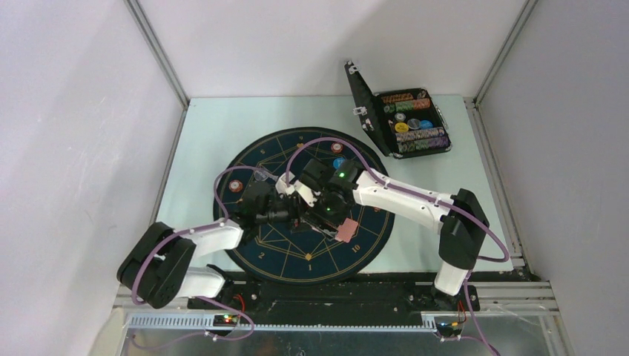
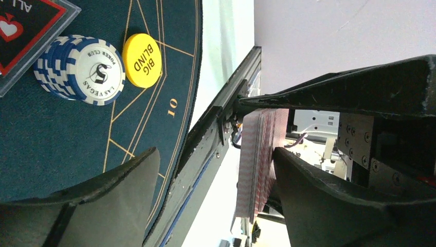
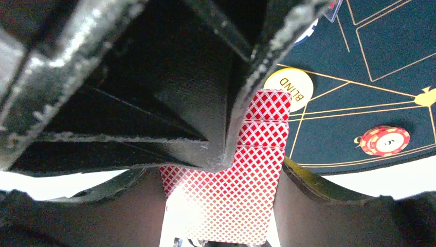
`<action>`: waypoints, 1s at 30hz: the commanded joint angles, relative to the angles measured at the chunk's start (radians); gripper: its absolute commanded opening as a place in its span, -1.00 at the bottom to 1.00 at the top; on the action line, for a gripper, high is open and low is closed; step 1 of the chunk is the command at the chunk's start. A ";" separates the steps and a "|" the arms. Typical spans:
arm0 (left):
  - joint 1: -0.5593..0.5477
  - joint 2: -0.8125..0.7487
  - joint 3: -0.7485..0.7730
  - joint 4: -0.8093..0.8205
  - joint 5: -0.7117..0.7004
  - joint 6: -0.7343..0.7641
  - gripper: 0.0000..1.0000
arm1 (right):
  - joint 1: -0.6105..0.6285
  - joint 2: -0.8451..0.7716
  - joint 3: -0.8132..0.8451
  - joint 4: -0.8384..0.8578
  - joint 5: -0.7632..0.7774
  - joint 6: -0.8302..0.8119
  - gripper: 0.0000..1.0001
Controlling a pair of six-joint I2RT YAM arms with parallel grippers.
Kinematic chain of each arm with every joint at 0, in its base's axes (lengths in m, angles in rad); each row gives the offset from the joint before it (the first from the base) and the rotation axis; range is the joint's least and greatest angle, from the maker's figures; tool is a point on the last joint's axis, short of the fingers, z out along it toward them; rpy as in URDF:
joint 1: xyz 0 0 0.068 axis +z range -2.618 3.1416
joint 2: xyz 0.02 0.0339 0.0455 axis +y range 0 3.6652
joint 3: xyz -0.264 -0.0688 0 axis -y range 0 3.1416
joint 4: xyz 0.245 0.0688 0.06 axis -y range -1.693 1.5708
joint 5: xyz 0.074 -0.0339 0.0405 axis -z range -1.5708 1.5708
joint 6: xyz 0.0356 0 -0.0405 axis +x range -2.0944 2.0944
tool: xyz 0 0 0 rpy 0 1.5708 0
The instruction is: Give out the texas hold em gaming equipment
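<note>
My right gripper (image 1: 337, 222) (image 3: 218, 175) is shut on a deck of red-checked playing cards (image 3: 241, 200) (image 1: 345, 230), held above the near part of the round dark-blue mat (image 1: 297, 256). My left gripper (image 1: 293, 204) (image 2: 216, 154) faces it, open. The deck (image 2: 254, 170) stands edge-on beside its right finger (image 2: 334, 206), and a wide gap separates the deck from the other finger. On the mat lie a stack of blue-and-white chips (image 2: 82, 69), a yellow Big Blind disc (image 2: 142, 60) (image 3: 288, 85) and a red chip (image 3: 384, 140) (image 1: 235, 185).
A black hinged case (image 1: 404, 119) stands open at the back right, with rows of chips inside. A black-and-red plaque (image 2: 25, 31) lies by the blue chips. The two arms meet over the middle of the mat. Metal rails run along the table's near edge (image 1: 334, 285).
</note>
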 commanded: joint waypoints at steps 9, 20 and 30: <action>-0.009 -0.036 -0.016 0.177 0.080 0.059 0.99 | 0.006 -0.035 -0.001 -0.005 -0.019 -0.009 -1.00; -0.011 -0.084 0.030 -0.139 -0.071 0.233 0.74 | 0.005 -0.048 -0.006 -0.008 -0.008 -0.010 -1.00; -0.008 -0.200 0.058 -0.338 -0.169 0.310 0.71 | 0.008 -0.065 -0.010 -0.002 -0.001 -0.005 -1.00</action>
